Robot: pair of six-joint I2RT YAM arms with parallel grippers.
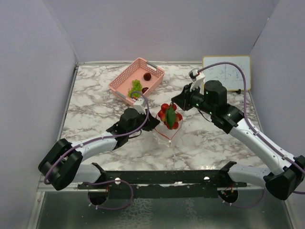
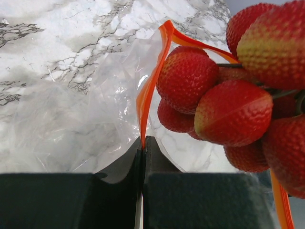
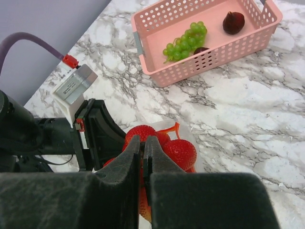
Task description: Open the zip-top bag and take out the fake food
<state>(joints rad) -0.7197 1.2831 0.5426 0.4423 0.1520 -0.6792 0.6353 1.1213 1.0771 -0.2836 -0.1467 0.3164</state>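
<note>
Left pincer (image 2: 143, 149) pressed shut on the orange zip strip (image 2: 147, 90) of the clear bag (image 2: 95, 109), which lies crumpled near the centre of the marble table (image 1: 95, 100). We see the right pincer (image 3: 143, 143) likewise fully closed, directly over the red lychees (image 3: 178, 151) at the bag's mouth; it grips their stem. At 11 o'clock from the bag, a pink basket (image 3: 205, 59) holds green grapes (image 3: 186, 40) and a dark red fruit (image 3: 234, 22). A whiteboard (image 1: 226, 71) lies at 2 o'clock.

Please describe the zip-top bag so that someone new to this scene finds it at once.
On the marble table, look at the centre, in front of the pink mesh basket. The clear zip-top bag there holds red lychees; only it has an orange zip strip.
</note>
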